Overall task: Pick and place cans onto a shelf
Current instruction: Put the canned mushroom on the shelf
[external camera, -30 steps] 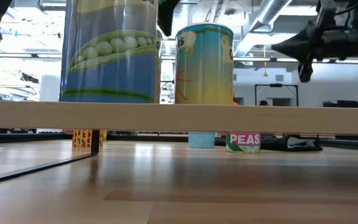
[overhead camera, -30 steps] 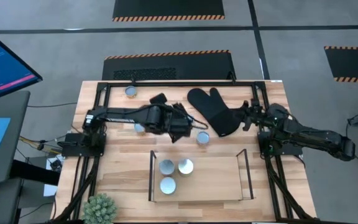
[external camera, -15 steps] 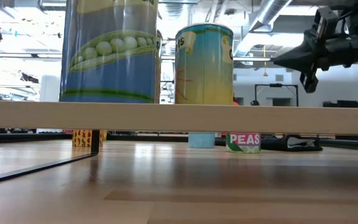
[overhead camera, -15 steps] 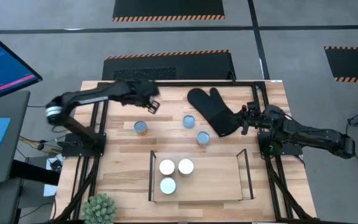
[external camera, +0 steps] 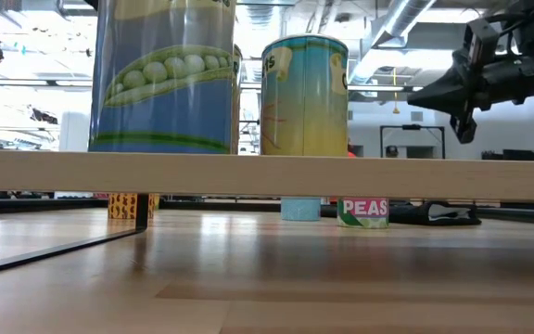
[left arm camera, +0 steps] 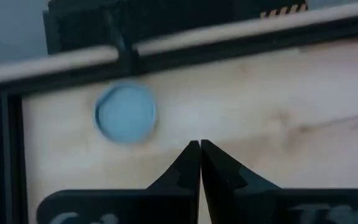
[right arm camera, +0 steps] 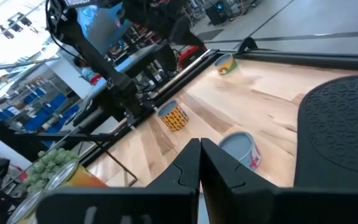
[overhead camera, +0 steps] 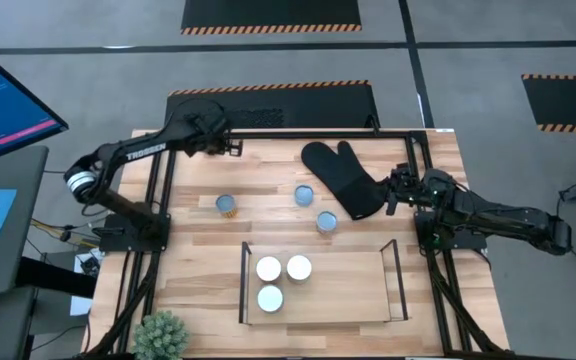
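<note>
Cans: one (left arm camera: 125,113) sits just beyond the left gripper (left arm camera: 200,144), whose jaws are pressed together and empty, at the desk's (overhead camera: 198,270) far left corner. Three cans (overhead camera: 283,279) stand on the shelf (overhead camera: 368,318). The right gripper (overhead camera: 392,192), jaws nearly together, hovers beside the mitt (overhead camera: 340,175).

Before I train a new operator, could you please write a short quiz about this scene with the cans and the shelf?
1. How many cans stand on the shelf?
2. True or false: the left gripper is holding a can.
3. Which thing lies nearest the right gripper? A) the plant B) the oven mitt C) the monitor

Key
1. Three.
2. False. It is shut on nothing, above the far left part of the table, near one can.
3. B.
</note>
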Action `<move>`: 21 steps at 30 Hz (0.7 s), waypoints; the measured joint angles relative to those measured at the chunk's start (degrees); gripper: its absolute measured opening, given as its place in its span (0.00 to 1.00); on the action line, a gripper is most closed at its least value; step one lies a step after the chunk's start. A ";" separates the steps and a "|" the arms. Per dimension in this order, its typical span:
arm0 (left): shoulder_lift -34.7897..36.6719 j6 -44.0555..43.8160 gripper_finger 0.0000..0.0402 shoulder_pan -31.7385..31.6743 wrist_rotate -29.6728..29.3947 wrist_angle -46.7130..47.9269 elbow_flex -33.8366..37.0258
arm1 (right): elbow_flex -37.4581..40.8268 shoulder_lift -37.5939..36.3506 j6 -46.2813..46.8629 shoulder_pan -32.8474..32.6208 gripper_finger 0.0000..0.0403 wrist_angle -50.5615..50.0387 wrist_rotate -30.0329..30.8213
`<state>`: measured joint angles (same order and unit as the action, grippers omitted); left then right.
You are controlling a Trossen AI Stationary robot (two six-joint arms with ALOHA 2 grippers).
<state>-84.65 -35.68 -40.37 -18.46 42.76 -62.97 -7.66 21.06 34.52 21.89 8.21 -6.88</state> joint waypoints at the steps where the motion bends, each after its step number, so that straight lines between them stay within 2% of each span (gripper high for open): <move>1: -1.11 1.54 0.00 -0.65 0.08 -0.68 -0.67 | 0.00 -0.02 0.00 -0.02 0.08 -0.56 0.13; 12: -14.51 13.43 0.00 -9.92 9.22 6.49 -13.18 | 0.02 0.00 0.04 -0.20 0.08 -7.52 0.95; 16: -15.83 19.86 0.00 -10.25 7.97 8.70 -17.64 | 0.02 -0.01 0.07 -0.18 0.08 -9.94 0.94; 21: -15.83 21.15 0.00 -12.53 6.07 10.88 -23.24 | 0.02 0.00 0.07 -0.17 0.08 -11.75 0.94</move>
<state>-100.49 -14.52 -52.90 -12.38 53.65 -86.21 -7.64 21.06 34.59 21.71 -3.55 -5.93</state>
